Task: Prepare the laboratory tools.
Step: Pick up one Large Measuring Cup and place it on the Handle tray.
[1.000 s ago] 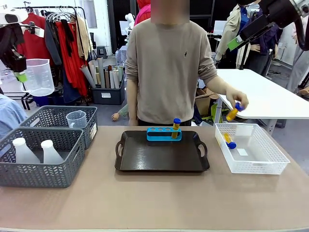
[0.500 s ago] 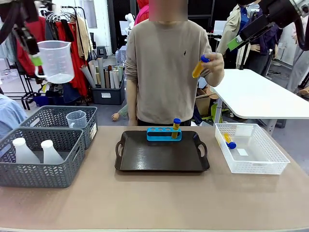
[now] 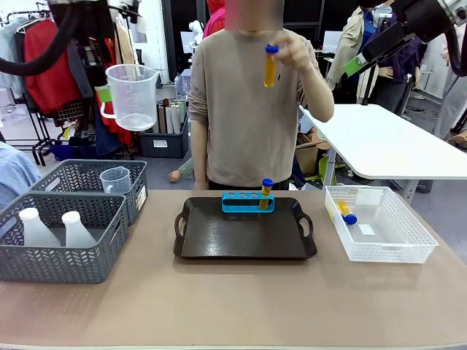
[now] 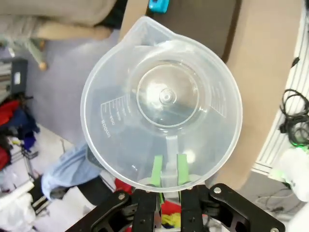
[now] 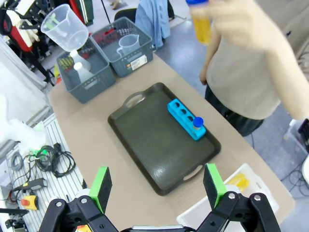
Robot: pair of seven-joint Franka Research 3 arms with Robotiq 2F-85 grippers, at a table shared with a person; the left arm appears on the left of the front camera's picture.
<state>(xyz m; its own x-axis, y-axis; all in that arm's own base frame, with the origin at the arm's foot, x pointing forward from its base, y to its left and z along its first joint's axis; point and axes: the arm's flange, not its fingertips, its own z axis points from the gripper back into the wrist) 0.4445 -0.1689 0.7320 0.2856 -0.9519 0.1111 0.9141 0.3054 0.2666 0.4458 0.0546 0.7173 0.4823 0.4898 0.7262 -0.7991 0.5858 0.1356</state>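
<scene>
left gripper (image 4: 166,170): clamped tight on the handle of the beaker (image 3: 133,95)
beaker: upright, aloft over the grey baskets (image 3: 58,259)
tray (image 3: 244,254): 4 o'clock from beaker, left arm nearer
right gripper (image 5: 158,185): spread wide, empty

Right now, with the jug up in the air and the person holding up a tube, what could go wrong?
1. The left gripper pinches the jug only by its thin handle, high above the table; it may swing, slip and fall.
2. If the jug heads for the tray, it could meet the person's hand lowering its tube toward the rack.
3. Either could knock over the upright tube in the rack.
</scene>
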